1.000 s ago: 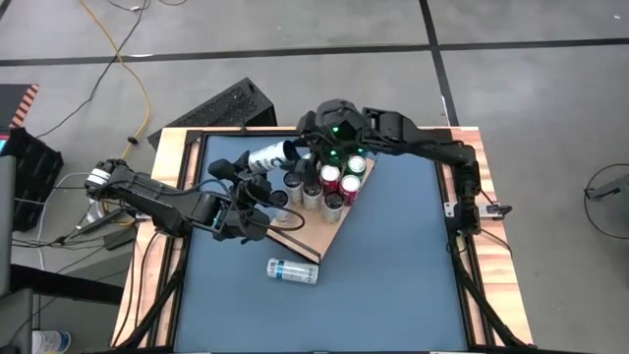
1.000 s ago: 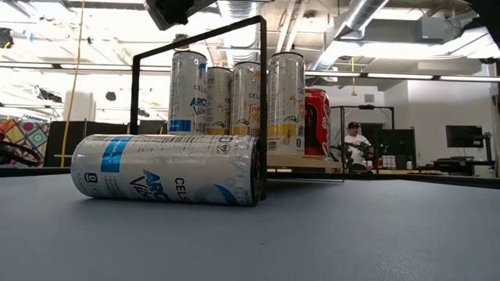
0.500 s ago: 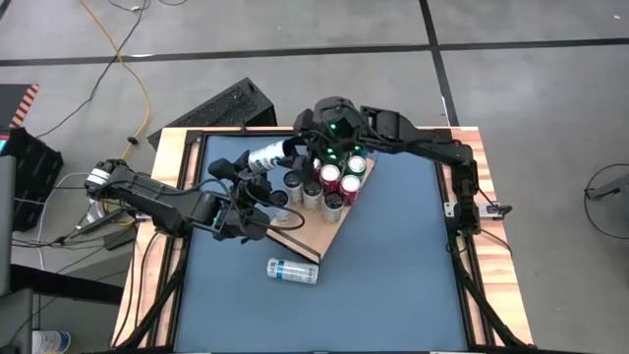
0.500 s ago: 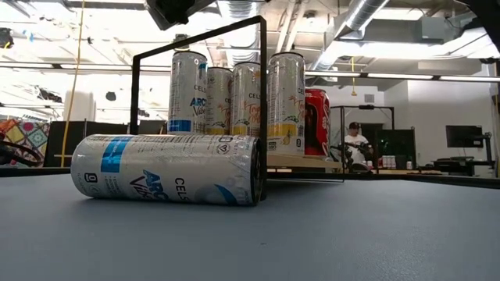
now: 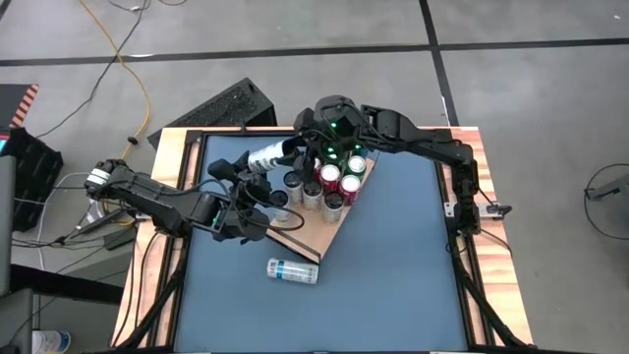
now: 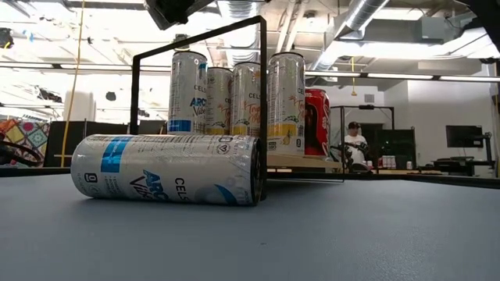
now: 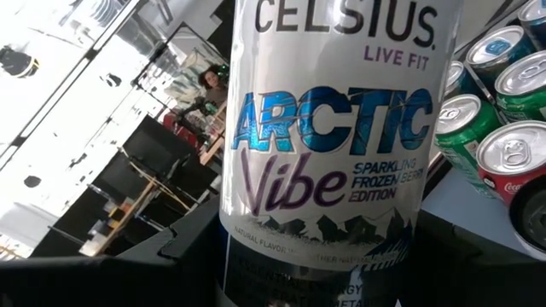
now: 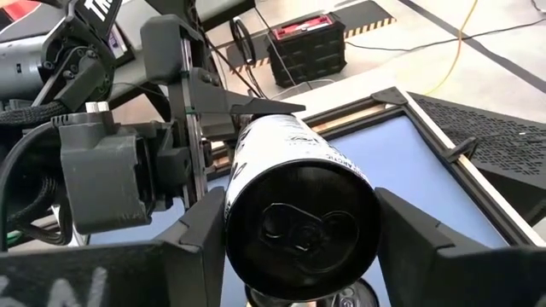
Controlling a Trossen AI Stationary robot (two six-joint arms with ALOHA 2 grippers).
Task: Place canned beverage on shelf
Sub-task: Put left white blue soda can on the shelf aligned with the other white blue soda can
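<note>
Now the right tool (image 8: 299,223) has closed on the white slim aluminium can (image 5: 267,157), which the left tool (image 7: 324,264) pinches above the light-wood shelf (image 5: 307,239), far left; a handover seems near.

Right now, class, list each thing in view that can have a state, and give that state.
Arctic Vibe can: lying sideways in the air, clamped in the left gripper; right gripper fingers on both sides of its top end.
Second Arctic Vibe can: lying on the blue tabletop.
Cans on the shelf: upright.
</note>
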